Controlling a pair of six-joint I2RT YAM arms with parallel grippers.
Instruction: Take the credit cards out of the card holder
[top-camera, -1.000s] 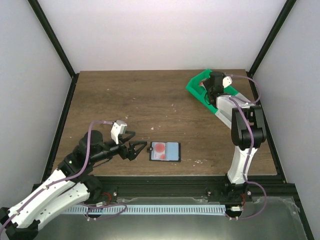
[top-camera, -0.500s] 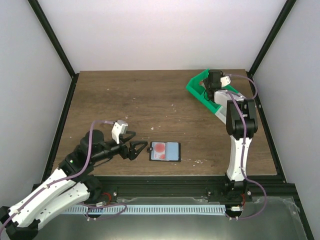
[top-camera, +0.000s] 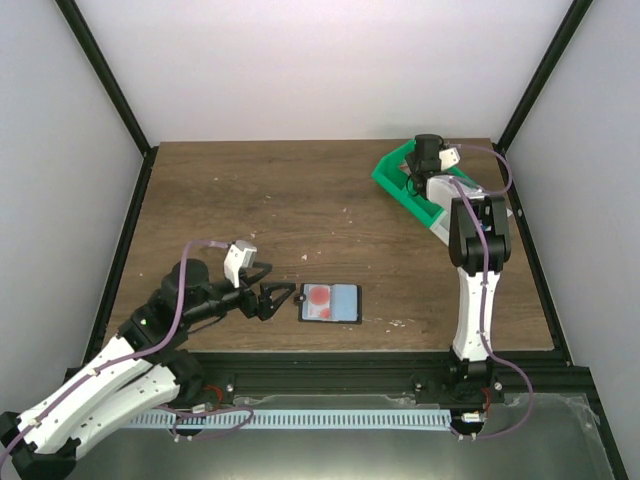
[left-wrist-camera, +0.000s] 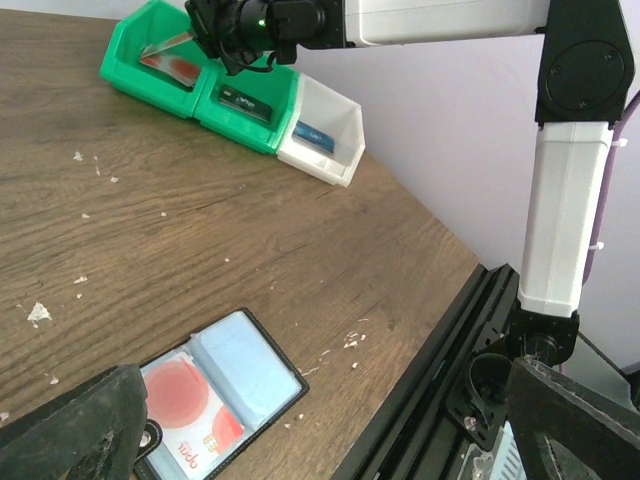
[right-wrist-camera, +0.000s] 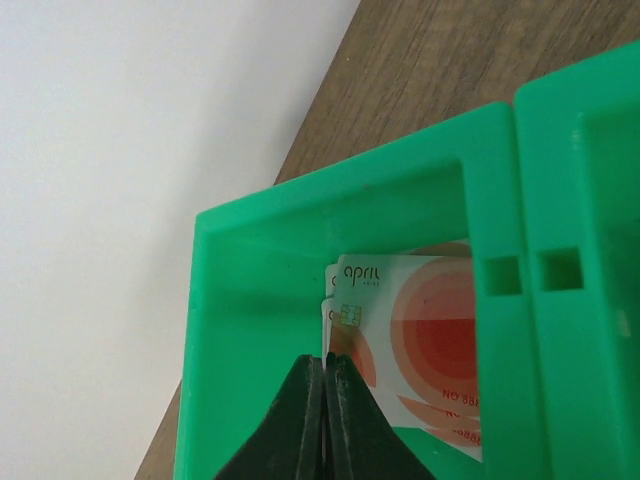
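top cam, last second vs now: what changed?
The right arm pulled its elbow in and reached slightly farther back over the green bin. The right gripper stayed shut over the cards lying there. No grab or release is visible. The left gripper stayed open beside the card holder, which did not move.

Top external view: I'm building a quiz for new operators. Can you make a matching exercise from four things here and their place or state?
1 flat light blue folding card holder
2 left hand
3 right hand
4 white plastic bin

a shut, at the green plastic bin
b open, just left of the holder
c lying open on the wooden table
d near end of the bin row

Pairs: 1-c, 2-b, 3-a, 4-d
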